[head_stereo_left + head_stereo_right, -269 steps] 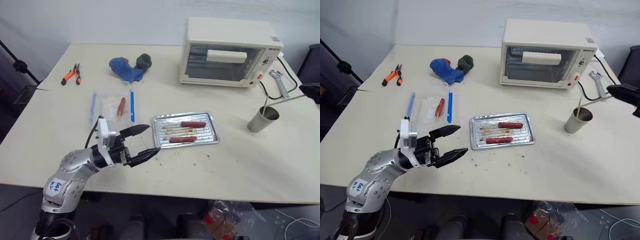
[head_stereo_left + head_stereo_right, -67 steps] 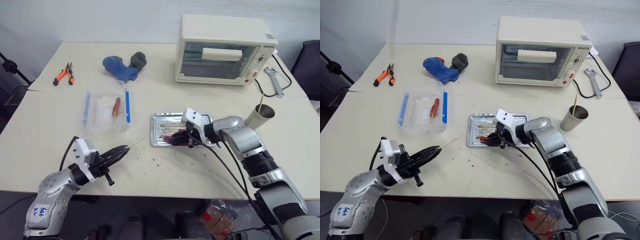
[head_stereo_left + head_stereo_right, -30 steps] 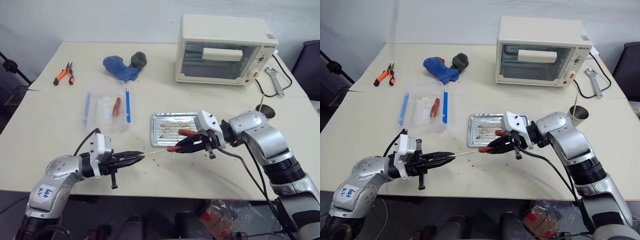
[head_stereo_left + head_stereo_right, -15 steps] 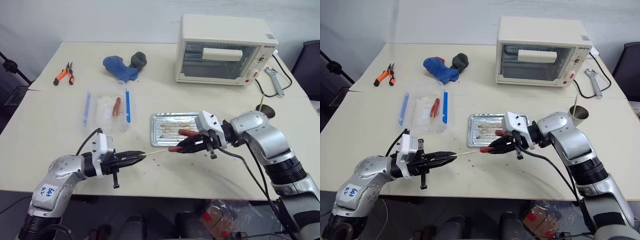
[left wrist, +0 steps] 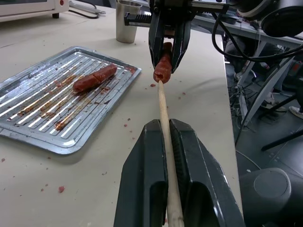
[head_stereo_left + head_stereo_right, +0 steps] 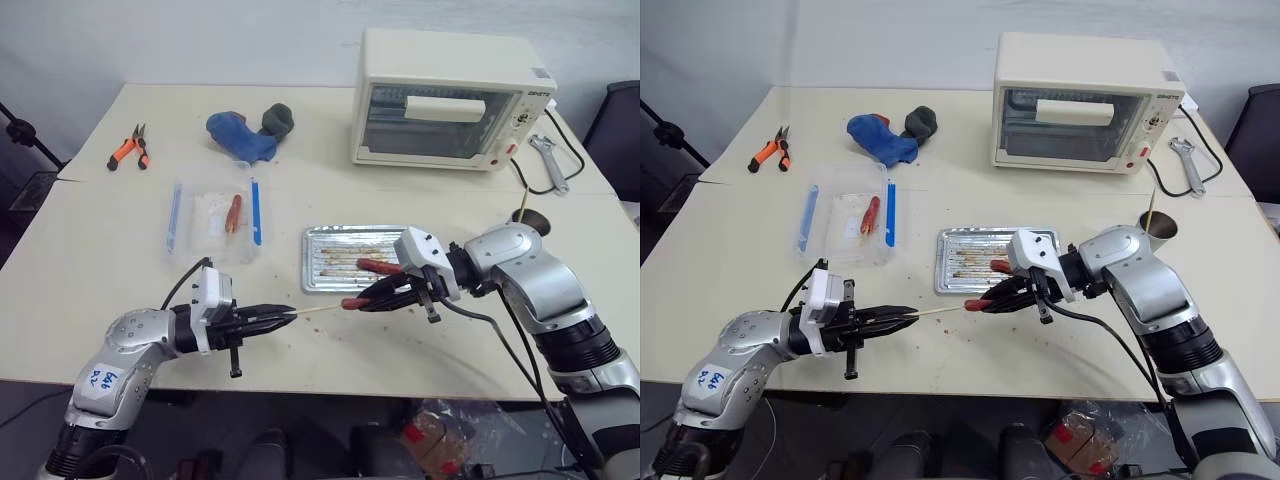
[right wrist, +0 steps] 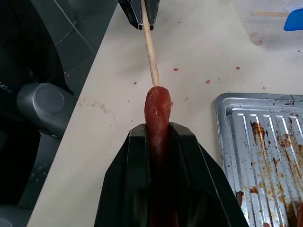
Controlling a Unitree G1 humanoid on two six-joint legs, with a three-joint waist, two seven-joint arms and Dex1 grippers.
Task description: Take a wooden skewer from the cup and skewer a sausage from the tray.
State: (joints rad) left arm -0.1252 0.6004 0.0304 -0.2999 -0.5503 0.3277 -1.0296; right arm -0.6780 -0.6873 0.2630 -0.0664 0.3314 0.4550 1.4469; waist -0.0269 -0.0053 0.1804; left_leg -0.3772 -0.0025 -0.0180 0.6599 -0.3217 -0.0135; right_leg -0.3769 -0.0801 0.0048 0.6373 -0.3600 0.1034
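Lifted off the tray [image 6: 322, 282] since two seconds ago, the sausage [image 7: 156, 109] sits clamped in the right gripper [image 6: 374, 297] above the table — its end meeting the wooden skewer [image 5: 165, 124], pinched in the left gripper [image 6: 279, 317].

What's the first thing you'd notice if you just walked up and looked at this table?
Right at the front of the table, the left end effector is shut on a wooden skewer whose tip meets the end of a sausage gripped by the right end effector. Just behind them sits a greasy silver tray with one more sausage, and farther back stands a big cream toaster oven.
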